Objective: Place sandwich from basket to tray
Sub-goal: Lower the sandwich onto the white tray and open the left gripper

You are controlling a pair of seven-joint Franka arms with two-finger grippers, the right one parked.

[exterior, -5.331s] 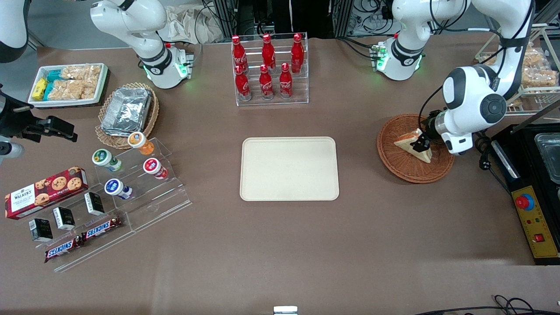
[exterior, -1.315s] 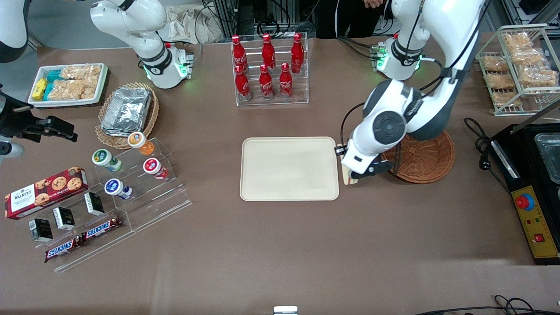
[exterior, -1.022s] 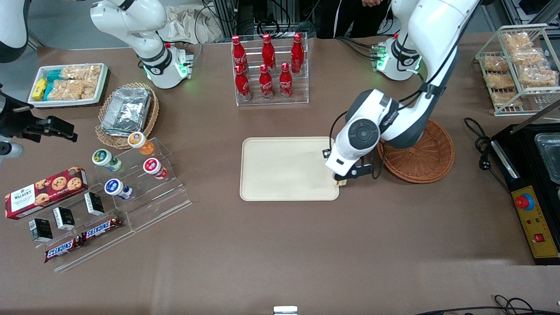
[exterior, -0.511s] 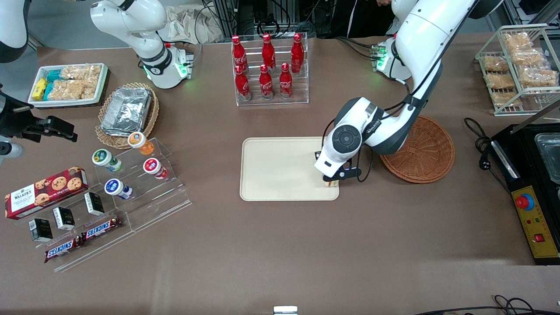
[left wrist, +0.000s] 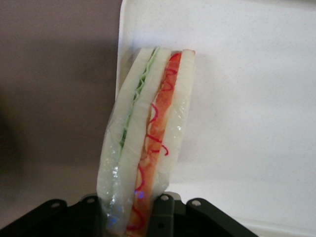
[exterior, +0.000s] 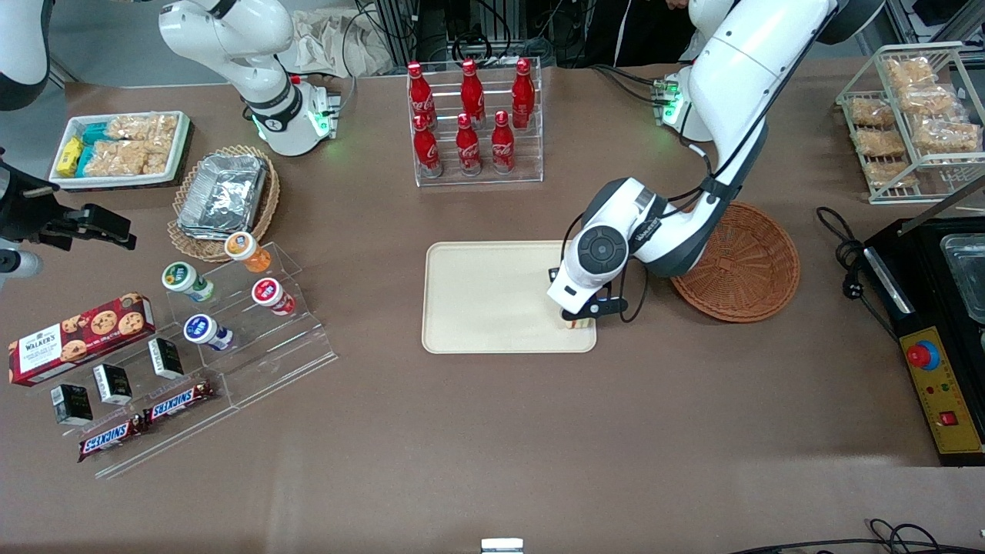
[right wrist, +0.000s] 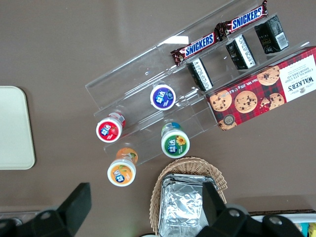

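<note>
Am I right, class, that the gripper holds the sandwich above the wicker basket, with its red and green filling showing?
Not quite. The gripper holds the sandwich over a corner of the beige tray, not above the wicker basket, which sits beside the tray. The front view shows this. The red and green filling does show, in the left wrist view.

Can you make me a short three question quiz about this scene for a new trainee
1. True or false: the basket has no sandwich in it.
2. What does the gripper hold? A a bottle, B the sandwich, C a snack bar.
3. Fill in: the gripper hangs over the corner of the ____ nearest the basket and the front camera.

Key: 1 true; 2 B; 3 tray.
</note>
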